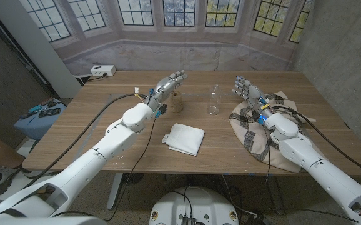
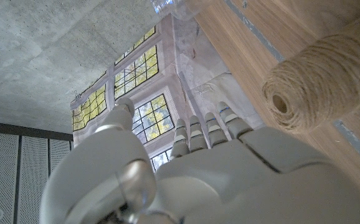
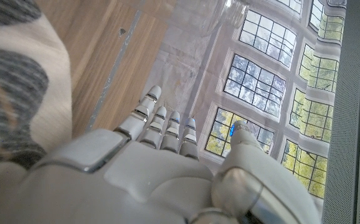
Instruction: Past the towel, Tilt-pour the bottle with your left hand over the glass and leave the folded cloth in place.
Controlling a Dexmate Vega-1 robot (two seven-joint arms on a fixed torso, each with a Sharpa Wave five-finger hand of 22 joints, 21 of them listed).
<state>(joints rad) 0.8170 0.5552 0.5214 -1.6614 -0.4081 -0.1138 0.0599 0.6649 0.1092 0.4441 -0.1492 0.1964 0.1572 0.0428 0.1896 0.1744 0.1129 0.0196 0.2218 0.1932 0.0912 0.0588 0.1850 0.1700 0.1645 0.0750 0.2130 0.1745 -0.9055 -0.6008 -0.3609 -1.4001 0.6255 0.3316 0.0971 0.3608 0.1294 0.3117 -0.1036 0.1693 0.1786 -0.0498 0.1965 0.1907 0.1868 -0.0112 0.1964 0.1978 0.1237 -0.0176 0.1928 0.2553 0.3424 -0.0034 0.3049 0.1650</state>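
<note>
- No readable text, labels, brands or numbers are showing in any view
- Nothing legible is appearing on the bottle (image 1: pixel 213 100), the folded cloth (image 1: pixel 184 138) or the towel (image 1: pixel 255 128)
- Small items at the left edge of the head view are too blurred to read

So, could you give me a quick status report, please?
Both hands open: left hand by the twine spool, right hand at the towel. Clear bottle untouched, standing between them. Folded cloth lies apart.
</note>
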